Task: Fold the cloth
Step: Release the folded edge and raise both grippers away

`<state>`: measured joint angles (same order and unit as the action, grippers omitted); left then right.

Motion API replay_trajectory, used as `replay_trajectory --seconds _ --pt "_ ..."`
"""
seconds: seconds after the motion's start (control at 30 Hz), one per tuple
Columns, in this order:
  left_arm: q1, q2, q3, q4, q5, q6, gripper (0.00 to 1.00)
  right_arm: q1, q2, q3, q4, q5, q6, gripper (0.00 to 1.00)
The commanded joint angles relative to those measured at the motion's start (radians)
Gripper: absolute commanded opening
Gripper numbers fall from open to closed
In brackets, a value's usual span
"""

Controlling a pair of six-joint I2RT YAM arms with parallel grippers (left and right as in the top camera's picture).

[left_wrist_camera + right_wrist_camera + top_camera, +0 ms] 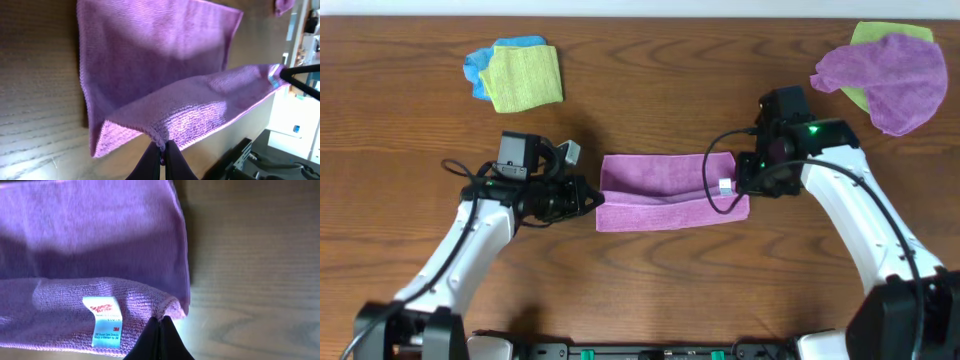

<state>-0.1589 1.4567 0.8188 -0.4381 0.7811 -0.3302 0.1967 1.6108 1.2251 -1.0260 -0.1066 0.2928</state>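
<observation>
**Overhead**
- Cloth (670, 190): in the middle of the table (650, 300), between the two arms. It forms a wide band, with its near strip turned up over the rest.
- Left gripper (592, 200): at the cloth's left end, pinched on the near corner.
- Right gripper (735, 186): at the cloth's right end, beside the white tag (725, 185), also clamped on the cloth.
- Green cloth (523, 76): at the far left, lying on a blue cloth (476, 66).
- Violet cloth (885, 78): at the far right, bunched over a lime cloth (890, 33).

**Left wrist**
- Cloth (150, 55): the back part lies flat on the wood, and the near edge is raised in a ridge running to the far end.
- Left gripper (161, 148): the fingers are pressed together, with the cloth's edge nipped between them.

**Right wrist**
- Cloth (90, 230): two layers show, the near one lifted and folded over at the corner.
- Tag (105, 321): white and blue with small print, on the near layer just left of the fingers.
- Right gripper (160, 323): narrow, holding the cloth's corner fold.
</observation>
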Motion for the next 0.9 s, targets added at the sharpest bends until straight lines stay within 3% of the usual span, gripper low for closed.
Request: replay_trajectory --seconds 0.0,0.2,0.87 --pt "0.003 0.061 0.091 -0.014 -0.005 0.067 0.06 -0.001 0.034 0.016 0.021 0.024 0.029 0.01" --pt "0.003 0.195 0.243 -0.099 -0.060 0.171 0.06 -0.014 0.079 0.017 0.109 0.030 0.044 0.02" --pt "0.003 0.356 0.357 -0.111 -0.146 0.216 0.06 -0.077 0.137 0.033 0.253 0.008 0.051 0.02"
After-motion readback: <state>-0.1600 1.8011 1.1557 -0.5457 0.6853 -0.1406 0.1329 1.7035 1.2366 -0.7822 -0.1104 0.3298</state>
